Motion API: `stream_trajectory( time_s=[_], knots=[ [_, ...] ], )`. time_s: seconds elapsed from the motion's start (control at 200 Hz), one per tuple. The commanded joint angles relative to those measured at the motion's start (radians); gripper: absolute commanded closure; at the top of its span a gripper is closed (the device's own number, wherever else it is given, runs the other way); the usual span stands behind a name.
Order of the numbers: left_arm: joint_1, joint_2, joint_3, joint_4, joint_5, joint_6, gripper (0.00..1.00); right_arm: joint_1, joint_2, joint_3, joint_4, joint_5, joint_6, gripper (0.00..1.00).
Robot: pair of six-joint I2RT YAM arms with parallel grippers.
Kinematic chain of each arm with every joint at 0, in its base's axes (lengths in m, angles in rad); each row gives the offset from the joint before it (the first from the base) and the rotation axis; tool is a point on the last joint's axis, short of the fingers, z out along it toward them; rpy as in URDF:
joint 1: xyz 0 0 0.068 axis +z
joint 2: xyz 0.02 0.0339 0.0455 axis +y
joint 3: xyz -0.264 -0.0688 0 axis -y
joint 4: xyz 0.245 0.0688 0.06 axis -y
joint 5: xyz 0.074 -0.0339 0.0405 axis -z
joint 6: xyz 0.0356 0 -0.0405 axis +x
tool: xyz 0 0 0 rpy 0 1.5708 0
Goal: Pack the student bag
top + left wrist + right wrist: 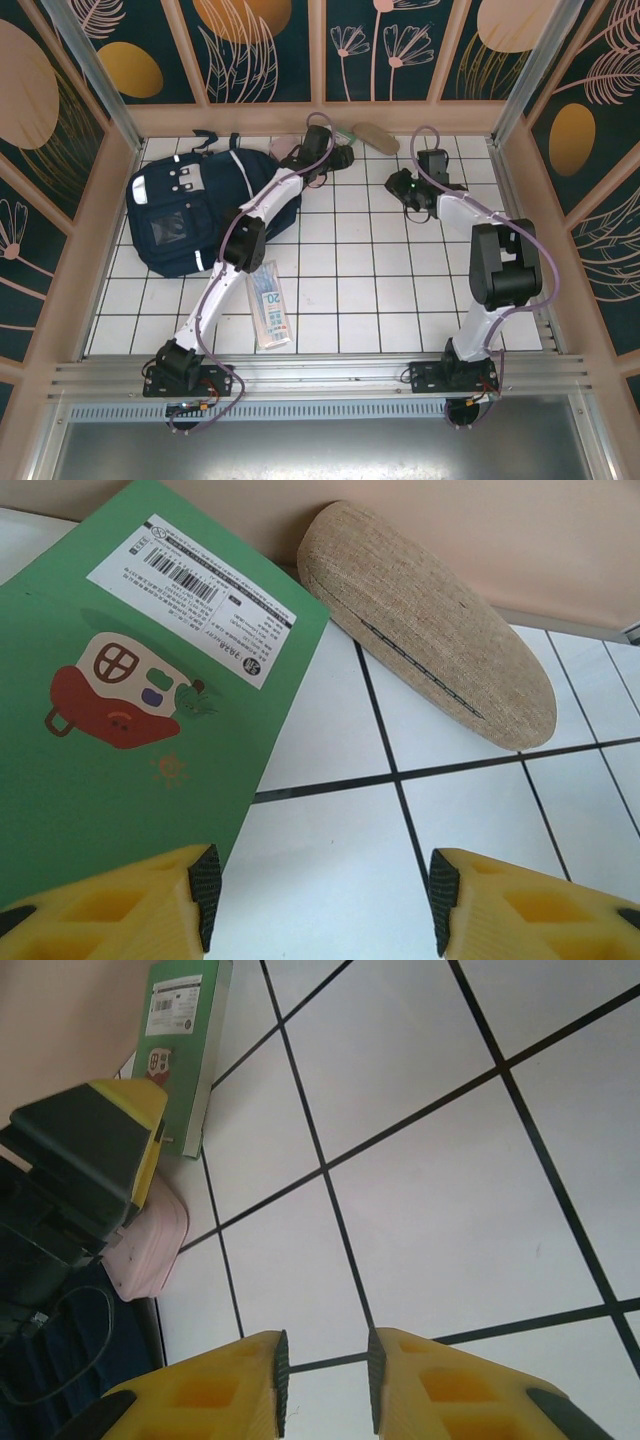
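Note:
The student bag [185, 210], a large dark navy backpack with white patches, lies flat at the table's far left; a corner of it [60, 1360] shows in the right wrist view. My left gripper [340, 155] reaches past the bag to the back wall. It [325, 895] is open over bare tile, with nothing between its fingers. A green booklet [120, 730] lies just ahead on the left and a beige fabric case [430, 620] ahead on the right. My right gripper [397, 187] hovers over bare tile at mid-right; its jaws [327, 1375] stand narrowly open and empty.
A pink case [285, 148] lies by the bag's top right corner, next to the green booklet [185, 1050]. A clear flat pouch with printed cards [270, 305] lies near the front beside the left arm. Wooden walls close in the tiled table [400, 290] on three sides.

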Motion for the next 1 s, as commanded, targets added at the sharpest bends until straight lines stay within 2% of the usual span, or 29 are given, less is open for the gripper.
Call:
stream_trajectory(
  time_s=[0.0, 0.095, 0.145, 0.265, 0.325, 0.45, 0.555, 0.636, 0.686, 0.871, 0.996],
  knots=[
    [0.014, 0.038, -0.06, -0.264, -0.01, 0.022, 0.39, -0.011, -0.034, -0.008, 0.022, 0.016, 0.014, 0.71],
    [0.011, -0.009, -0.081, -0.261, 0.006, 0.055, 0.37, -0.011, 0.001, 0.036, 0.025, -0.027, 0.001, 0.68],
    [0.004, -0.106, -0.17, -0.191, 0.01, 0.074, 0.33, -0.01, 0.033, 0.072, 0.046, -0.07, -0.02, 0.67],
    [0.002, -0.485, -0.643, 0.274, 0.088, 0.048, 0.14, -0.011, 0.129, 0.174, 0.118, -0.204, -0.043, 0.68],
    [0.003, -0.617, -0.77, 0.415, 0.103, 0.033, 0.02, -0.01, 0.166, 0.216, 0.17, -0.244, -0.041, 0.71],
    [0.022, -0.777, -0.87, 0.41, 0.088, 0.007, 0.01, 0.017, 0.305, 0.38, 0.19, -0.301, -0.036, 0.81],
    [0.04, -0.951, -1.077, 0.414, -0.022, -0.005, 0.02, 0.055, 0.488, 0.621, 0.107, -0.347, -0.043, 0.85],
    [0.046, -1.08, -1.215, 0.387, -0.188, 0.01, 0.01, 0.074, 0.632, 0.798, 0.064, -0.39, -0.017, 0.88],
    [0.051, -1.14, -1.28, 0.376, -0.247, 0.001, 0.01, 0.085, 0.716, 0.911, 0.036, -0.399, -0.005, 0.89],
    [0.055, -1.287, -1.434, 0.341, -0.203, -0.041, 0.02, 0.112, 0.989, 1.275, 0.065, -0.421, 0.12, 0.96],
    [0.055, -1.338, -1.515, 0.321, -0.18, -0.056, 0.02, 0.125, 1.135, 1.445, 0.075, -0.355, 0.221, 1.0]
  ],
)
